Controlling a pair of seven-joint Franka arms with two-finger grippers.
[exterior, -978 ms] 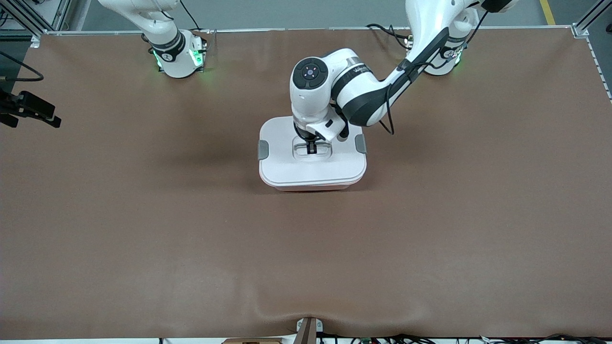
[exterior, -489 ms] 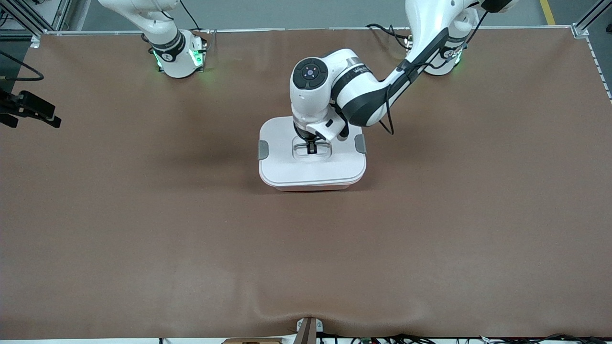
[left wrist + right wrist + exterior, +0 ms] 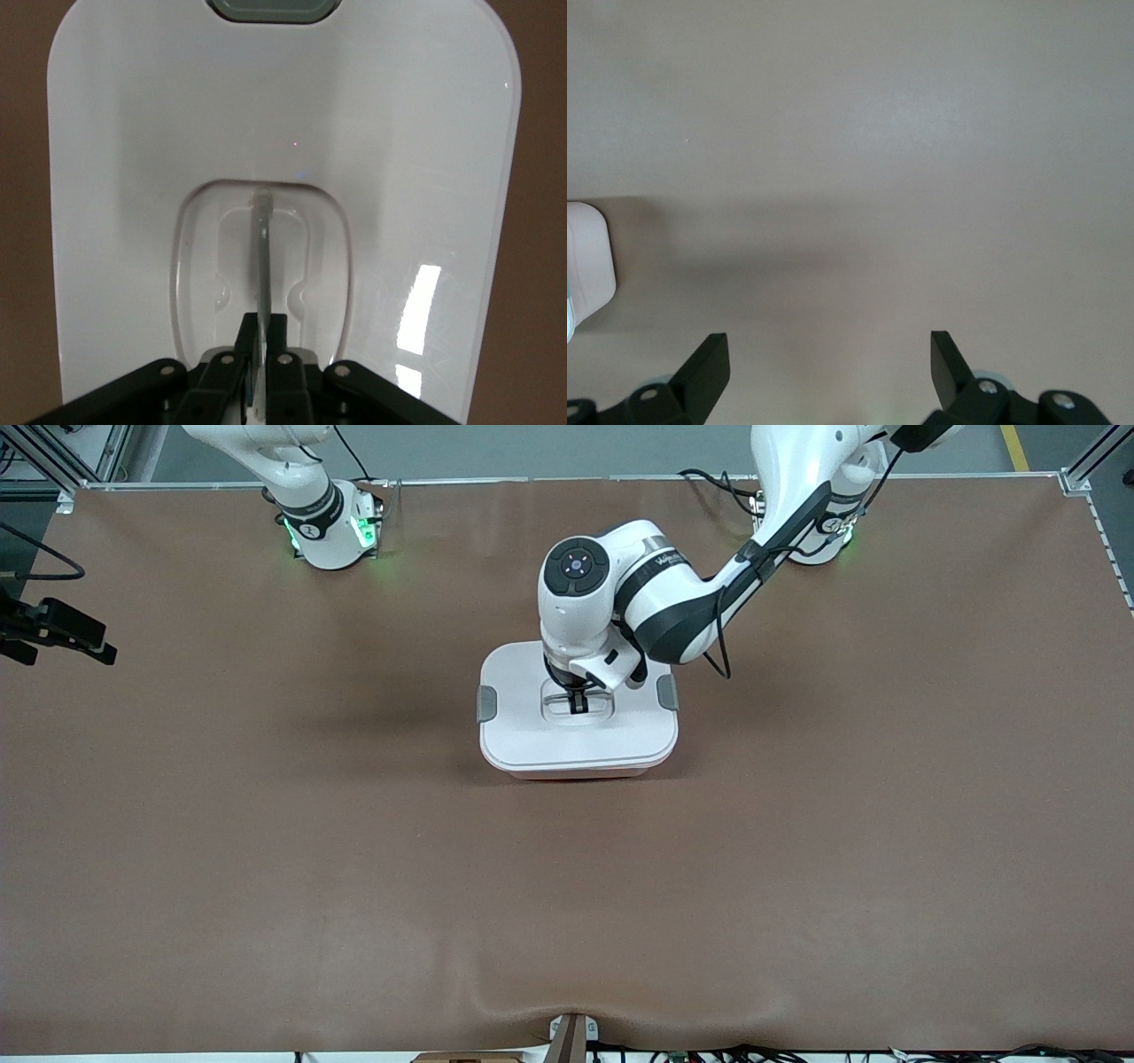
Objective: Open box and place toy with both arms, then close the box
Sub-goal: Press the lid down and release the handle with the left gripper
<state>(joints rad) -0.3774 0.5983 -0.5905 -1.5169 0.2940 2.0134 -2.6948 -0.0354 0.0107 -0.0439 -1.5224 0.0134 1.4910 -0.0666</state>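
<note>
Item: the box point(image 3: 579, 722), a rounded-rectangular plastic tub with a white lid point(image 3: 390, 159), set on the brown desk point(image 3: 266, 824) at mid-desk. A thin pink edge of the tub is seen under the lid at the side nearest the front camera. Two grey side clips point(image 3: 486, 702) are fitted, one at each short end of the lid; whether they are latched cannot be told. The toy is not seen in any view.

Left end effector point(image 3: 578, 701): lowered into the recessed centre of the lid and pinched tight on the thin upright handle point(image 3: 262, 257), which is shown in the left wrist view running straight out from between the black fingers point(image 3: 277, 341). The lid lies directly beneath it, one grey clip straight ahead of it.

Right end effector point(image 3: 830, 354): spread wide, holding nothing, over bare desk toward the right arm's end, the box well apart from it; only a pale corner of the box is caught at the edge of its wrist view. This arm is judged to be waiting.

Handling, as judged: the lid is stiff, light and glossy, so likely slippery on its flat faces; the handle is the sound place to take hold. The tub is probably light enough to rise with the lid if the clips bind. The thin handle could flex under side load.
</note>
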